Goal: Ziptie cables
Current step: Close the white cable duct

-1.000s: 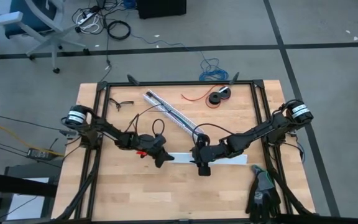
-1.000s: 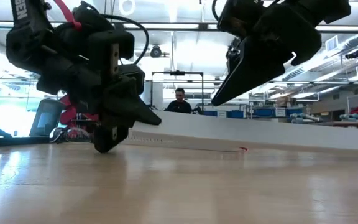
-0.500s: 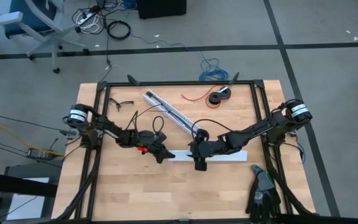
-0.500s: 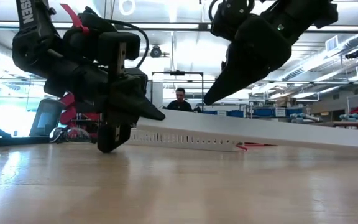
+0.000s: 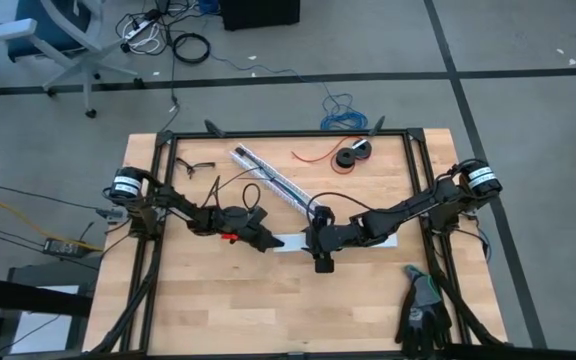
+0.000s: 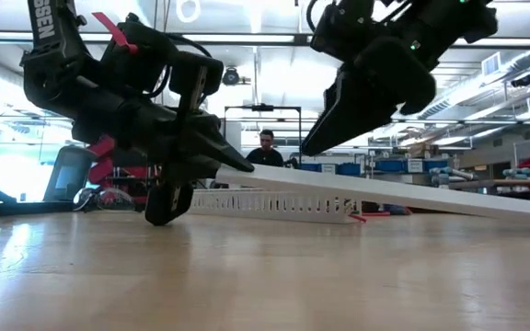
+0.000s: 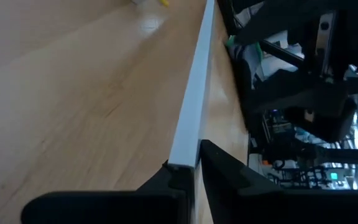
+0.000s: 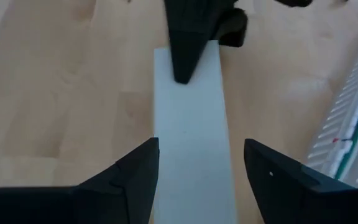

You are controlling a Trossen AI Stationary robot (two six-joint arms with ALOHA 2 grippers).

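Observation:
A long white flat strip (image 5: pixel 353 243) lies across the middle of the table. My left gripper (image 5: pixel 271 241) is shut on its left end. My right gripper (image 5: pixel 316 243) is open. It hovers just above the strip near that same end, and its fingers (image 8: pixel 135 171) straddle the strip (image 8: pixel 191 124); I cannot tell whether they touch it. The cables (image 8: pixel 348 134), thin red, blue and green wires, lie in a white slotted duct (image 5: pixel 273 180) that runs aslant toward the far left. My left gripper pinches the strip's left end (image 7: pixel 185 158) between its two fingers, one on each flat face. The fingers come almost level from the table's left and lie along the strip. That end is raised off the table; the strip slopes down toward the right (image 6: pixel 486 204).
Near the far edge lie a single red wire (image 5: pixel 313 155) and a black spool (image 5: pixel 351 156). Thin black strips (image 5: pixel 196 166) lie at the far left, and a black glove (image 5: pixel 423 305) at the near right corner. The table's near half is bare wood (image 5: pixel 228 310).
My left gripper has rolled about its own line and shifted slightly toward the far edge. It has raised the strip's left end, so the slotted duct now shows behind and under it in the low view. My right gripper has followed slightly and stayed open.

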